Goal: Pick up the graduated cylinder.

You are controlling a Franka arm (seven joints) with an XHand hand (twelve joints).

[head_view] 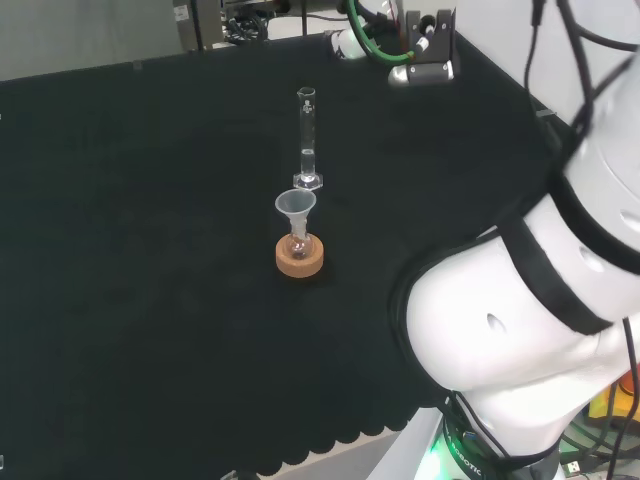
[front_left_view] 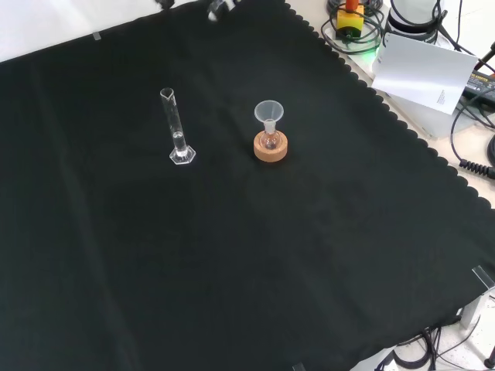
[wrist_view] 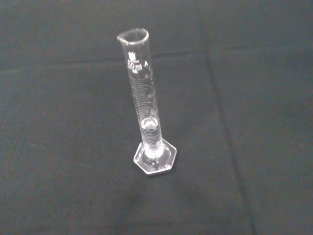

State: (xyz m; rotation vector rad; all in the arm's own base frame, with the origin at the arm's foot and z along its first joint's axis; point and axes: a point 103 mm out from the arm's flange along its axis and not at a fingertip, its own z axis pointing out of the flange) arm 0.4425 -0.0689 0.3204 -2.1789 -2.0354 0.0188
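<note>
The clear glass graduated cylinder (wrist_view: 145, 103) stands upright on its hexagonal foot on the black-clothed surface (wrist_view: 254, 98), a little clear liquid at its bottom.

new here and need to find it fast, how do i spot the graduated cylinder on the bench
On the black cloth stand two pieces near the middle. The graduated cylinder is the tall, thin clear tube on a flat hexagonal foot; its neighbour, a small flask, carries a funnel and sits in a cork ring.

Small flask (head_view: 298, 243) on cork ring (head_view: 300, 258), clear funnel (head_view: 296, 207) in its neck, black cloth (head_view: 150, 250)
</note>
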